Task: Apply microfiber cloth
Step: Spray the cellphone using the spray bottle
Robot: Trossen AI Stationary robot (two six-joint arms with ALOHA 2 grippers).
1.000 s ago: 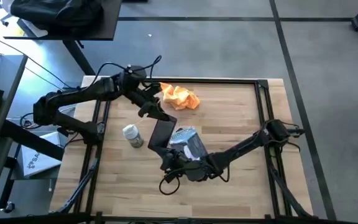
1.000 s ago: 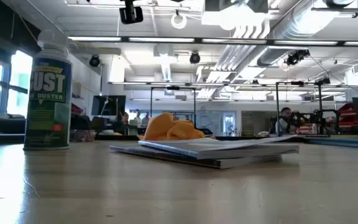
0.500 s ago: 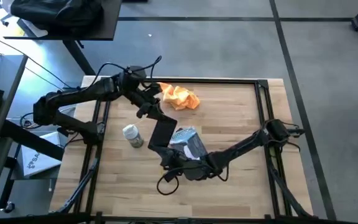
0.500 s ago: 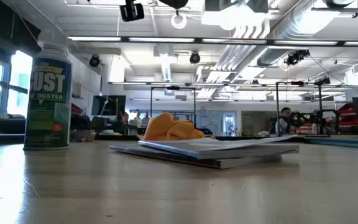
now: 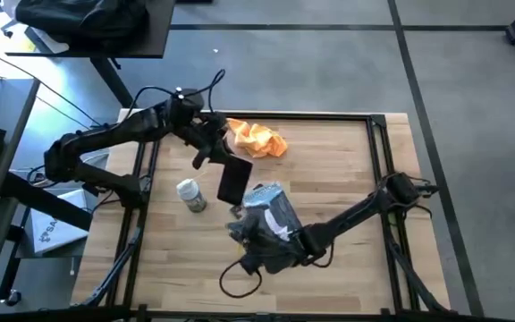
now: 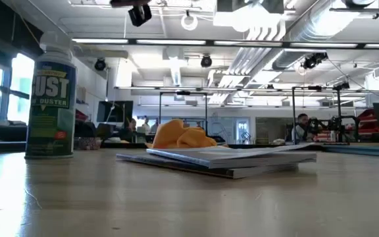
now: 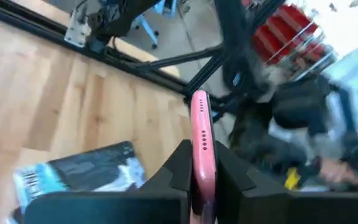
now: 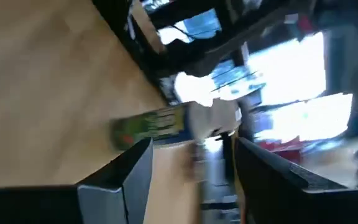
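The orange-yellow microfiber cloth [image 5: 256, 139] lies crumpled on the table's far side, also visible in the low view [image 6: 178, 135]; no gripper touches it. My left gripper [image 5: 216, 157] is just left of the cloth, shut on a dark phone [image 5: 233, 181] with a pink edge [image 7: 200, 140]. A blue-grey packet [image 5: 272, 208] lies flat at mid-table. My right gripper [image 5: 240, 234] hovers at the packet's near left corner, open with nothing between its fingers [image 8: 132, 171]. My left gripper pinches the phone's two flat faces between its fingers [image 7: 178, 163], at the phone's far end [image 5: 223, 165]. In the wrist view the phone shows edge-on, its pink edge [image 7: 199, 124] running out beyond the fingertips. The fingers lie along the phone.
A white-capped green spray can [image 5: 189, 195] of duster stands left of the phone and looms at the left of the low view [image 6: 51, 99]. Black frame rails [image 5: 378, 134] border the table. Bare wood lies on the right half of the table [image 5: 338, 170].
My left gripper has drawn the phone a little toward the table's far edge and up, still shut on it. My right arm has pulled back toward the near edge, away from the phone. The cloth and packet have stayed where they were.
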